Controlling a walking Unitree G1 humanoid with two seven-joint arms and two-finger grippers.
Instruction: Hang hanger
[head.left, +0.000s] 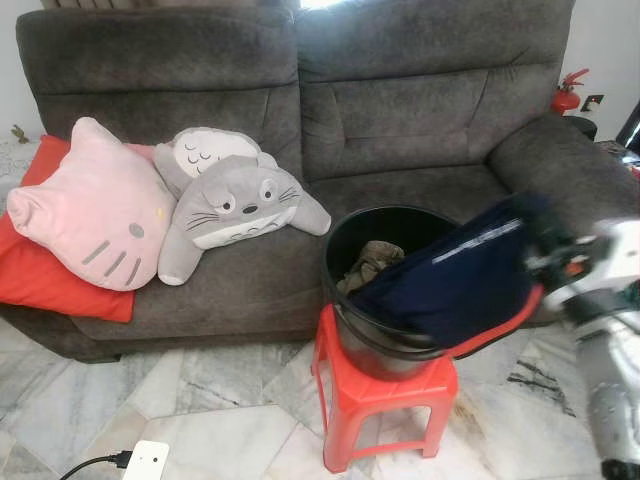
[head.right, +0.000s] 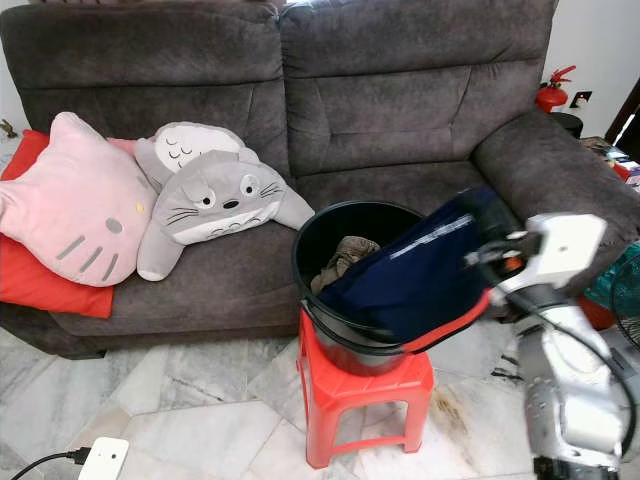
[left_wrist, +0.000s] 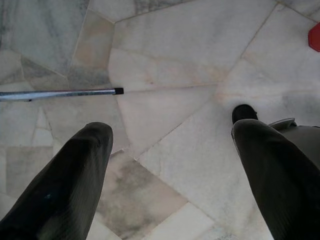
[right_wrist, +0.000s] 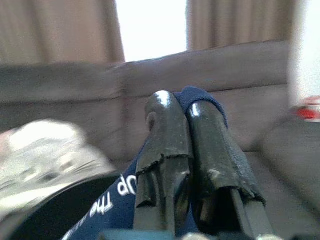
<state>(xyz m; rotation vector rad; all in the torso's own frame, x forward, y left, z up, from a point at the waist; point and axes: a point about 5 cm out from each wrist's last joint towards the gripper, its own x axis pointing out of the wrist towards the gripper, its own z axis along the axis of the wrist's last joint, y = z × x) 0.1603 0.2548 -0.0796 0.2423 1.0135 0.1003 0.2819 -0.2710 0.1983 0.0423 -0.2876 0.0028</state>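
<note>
Right gripper held up navy garment (head.right: 415, 265) with white lettering; red strip showed along cloth's lower edge. Garment slanted, its low end at black bucket (head.right: 345, 345), high end raised toward right gripper (right_wrist: 186, 112). Garment draped over bucket's right side, partly hanging inside. Right gripper's fingers (right_wrist: 167, 145) pressed together on navy fabric at garment's top edge. Bucket stood on red stool (head.right: 365, 395) before sofa.
</note>
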